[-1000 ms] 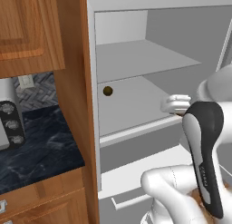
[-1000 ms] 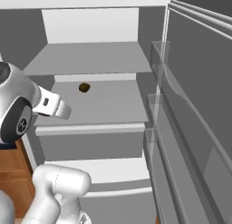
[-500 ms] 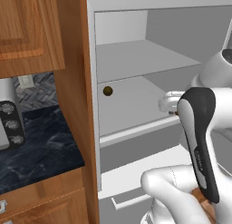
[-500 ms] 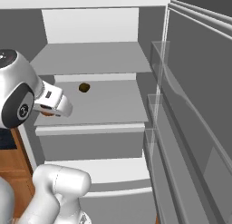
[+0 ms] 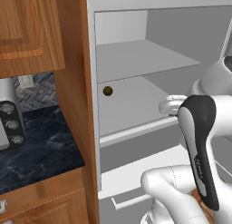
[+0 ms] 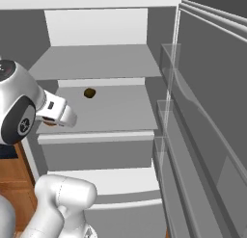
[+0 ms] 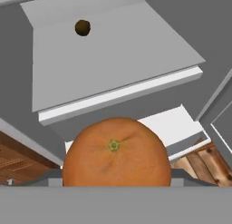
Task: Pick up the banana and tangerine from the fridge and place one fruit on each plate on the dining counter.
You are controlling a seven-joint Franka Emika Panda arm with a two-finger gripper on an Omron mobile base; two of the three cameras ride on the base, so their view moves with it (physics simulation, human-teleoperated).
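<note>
Left base view: pincer (image 5: 171, 106) at the front lip of the fridge (image 5: 136, 60) middle shelf, dark olive-brown fruit (image 5: 108, 90) farther in, beyond it.

Right base view: hand out at the shelf edge, dark fruit behind and apart.

Hand view: tangerine (image 7: 116, 153) clamped between the jaws, right at the tips. Fetching half done; banana and both plate placements left.

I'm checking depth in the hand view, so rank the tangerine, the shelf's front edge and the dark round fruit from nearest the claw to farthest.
1. Tangerine: right at the claw, between its fingers.
2. Shelf's front edge: beyond it, mid-view.
3. Dark round fruit: far back on the shelf, upper left.
</note>
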